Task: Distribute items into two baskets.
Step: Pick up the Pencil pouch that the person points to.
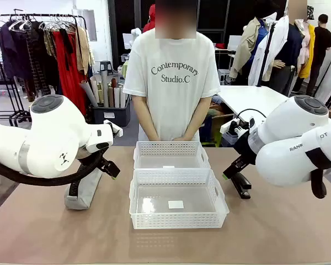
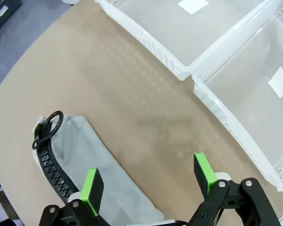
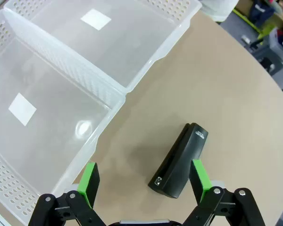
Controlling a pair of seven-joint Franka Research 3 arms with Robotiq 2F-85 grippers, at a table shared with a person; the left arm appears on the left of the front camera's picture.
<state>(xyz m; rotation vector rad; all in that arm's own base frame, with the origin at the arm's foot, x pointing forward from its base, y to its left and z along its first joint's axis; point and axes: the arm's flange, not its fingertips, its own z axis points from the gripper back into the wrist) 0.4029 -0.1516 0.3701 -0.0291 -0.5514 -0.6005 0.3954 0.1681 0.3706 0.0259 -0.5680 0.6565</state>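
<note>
Under right gripper stapler; under left gripper pouch

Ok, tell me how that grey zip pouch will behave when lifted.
The grey pouch looks like soft, creased fabric, so it will probably sag and fold when gripped. It seems thinly filled, so likely light. Its ring pull may dangle and swing.

pouch: grey, black zipper | stapler: black | baskets: white, lattice-perforated walls | table: tan | left gripper: black, green pads
</note>
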